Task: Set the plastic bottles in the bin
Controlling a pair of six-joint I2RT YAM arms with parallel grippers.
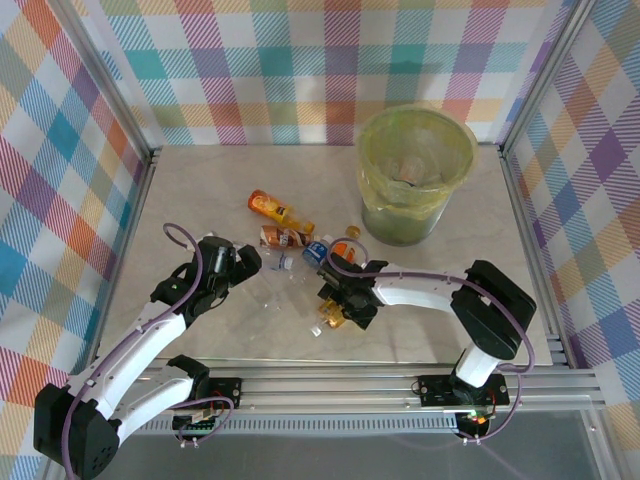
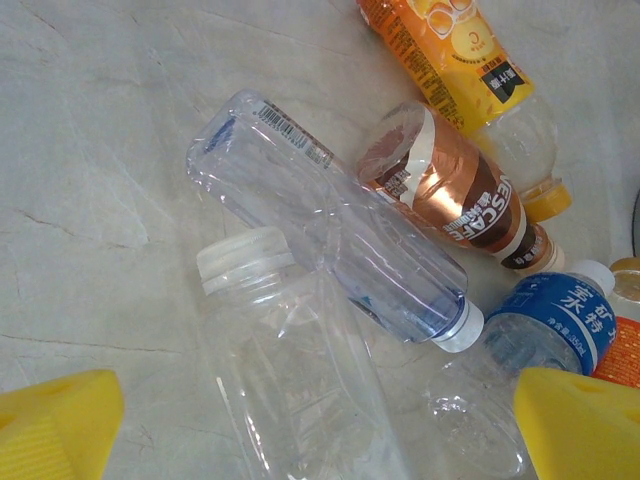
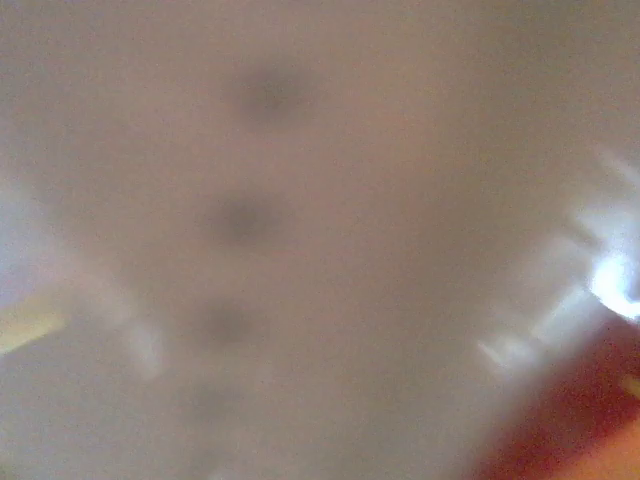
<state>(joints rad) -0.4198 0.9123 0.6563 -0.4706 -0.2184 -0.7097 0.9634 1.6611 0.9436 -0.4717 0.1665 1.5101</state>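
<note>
Lying: bottles heaped on their sides on the table, near-left of the bin, none touching it.
Clear bottle: white cap at upper left of left wrist view, long axis running down toward the camera.
Bluish bottle: diagonal, cap lower right, crossing just above the clear bottle's cap.
Brown bottle, orange bottle: parallel diagonals beyond it, caps lower right.
Blue-label bottle: cap up-right, just beside the brown bottle's cap.
Left gripper: spread wide, held well above the clear bottle.
Right gripper: low over the heap's near edge; grip can't tell, wrist view all blur.
In the way: bluish bottle overlapping the clear bottle.
</note>
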